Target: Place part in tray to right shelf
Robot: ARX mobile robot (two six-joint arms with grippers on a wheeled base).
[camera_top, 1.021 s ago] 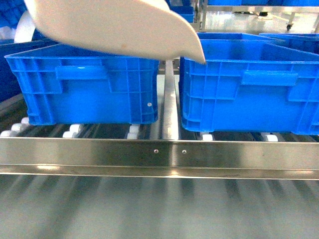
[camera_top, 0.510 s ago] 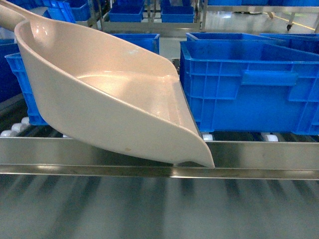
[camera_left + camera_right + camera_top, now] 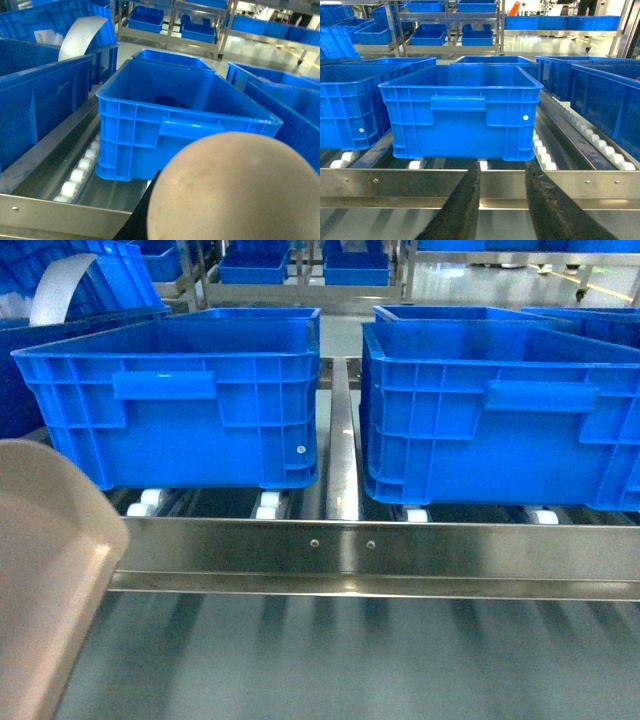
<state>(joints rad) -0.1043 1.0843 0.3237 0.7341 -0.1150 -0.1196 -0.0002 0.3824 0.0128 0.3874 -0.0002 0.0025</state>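
Note:
The cream tray hangs low at the left edge of the head view, in front of the steel rail. In the left wrist view its rounded back fills the lower right and covers my left gripper's jaws; only a dark sliver of a finger shows beside it, and the tray rides with that arm. My right gripper shows no fingers in its wrist view, and sits just before the right shelf's front rail. The part is out of view.
Two large blue crates stand side by side on the white rollers behind the rail, with a steel divider between them. More blue crates and racks stand behind and to the sides.
The tray swung from the top of the head view, down across the left crate, to the bottom left corner. The crates and the right gripper's shelf have not moved.

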